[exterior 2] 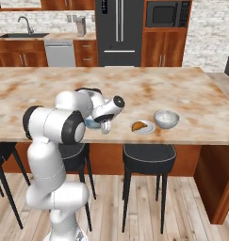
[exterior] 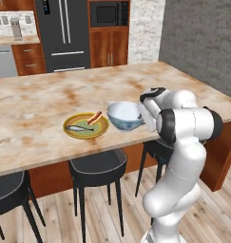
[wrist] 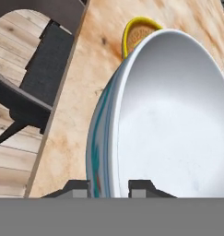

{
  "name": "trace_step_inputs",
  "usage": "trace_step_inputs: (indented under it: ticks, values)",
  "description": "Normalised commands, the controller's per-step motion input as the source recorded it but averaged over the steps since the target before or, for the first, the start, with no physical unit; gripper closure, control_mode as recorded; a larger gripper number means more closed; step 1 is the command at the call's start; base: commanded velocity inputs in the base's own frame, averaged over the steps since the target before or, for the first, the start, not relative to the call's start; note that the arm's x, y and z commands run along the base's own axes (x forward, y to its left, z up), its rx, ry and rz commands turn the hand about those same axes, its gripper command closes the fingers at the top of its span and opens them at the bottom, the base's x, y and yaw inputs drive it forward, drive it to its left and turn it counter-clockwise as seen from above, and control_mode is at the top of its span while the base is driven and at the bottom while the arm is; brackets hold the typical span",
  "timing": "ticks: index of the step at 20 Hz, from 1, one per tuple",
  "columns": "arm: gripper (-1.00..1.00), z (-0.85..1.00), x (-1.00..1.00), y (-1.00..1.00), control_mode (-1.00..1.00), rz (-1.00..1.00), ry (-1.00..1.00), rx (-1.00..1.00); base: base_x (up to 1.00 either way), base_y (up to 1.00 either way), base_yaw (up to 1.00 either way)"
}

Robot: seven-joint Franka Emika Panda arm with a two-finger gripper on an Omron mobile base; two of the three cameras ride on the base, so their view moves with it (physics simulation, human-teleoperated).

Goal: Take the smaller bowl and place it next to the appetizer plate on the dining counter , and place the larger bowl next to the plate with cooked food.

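Observation:
The larger bowl (exterior: 125,115), white with a blue-teal pattern, is at the near edge of the dining counter (exterior: 41,104), just right of the yellow plate with cooked food (exterior: 86,126). My gripper (exterior: 142,113) is shut on the bowl's right rim. In the hand view the fingertips (wrist: 142,188) straddle the bowl's wall (wrist: 97,138), and the yellow plate's rim (wrist: 134,27) shows beyond it. I cannot tell whether the bowl touches the counter. In the right base view the smaller bowl (exterior 2: 166,118) stands beside the appetizer plate (exterior 2: 143,126), right of my gripper (exterior 2: 101,125).
Black stools (exterior: 98,166) stand under the counter's near edge, one below the bowl (wrist: 35,83) and another under the appetizer plate (exterior 2: 149,157). A fridge (exterior: 64,33) and wood cabinets line the far wall. The counter stretches wide behind the dishes.

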Motion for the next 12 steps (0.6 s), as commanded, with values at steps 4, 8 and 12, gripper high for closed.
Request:
trace_step_inputs:
  ticks: [4, 8, 12]
  values:
    - [1.0, -0.31, 0.28, 0.15, -1.0, 0.0, -0.03, 0.0, 0.0, 0.0, 0.0]
    - [1.0, -0.39, 0.28, 0.01, -1.0, 0.0, -0.06, -0.03, 0.0, 0.0, 0.0]
    - [1.0, -0.25, 0.29, 0.0, -1.0, 0.0, -0.01, -0.04, 0.0, 0.0, 0.0]
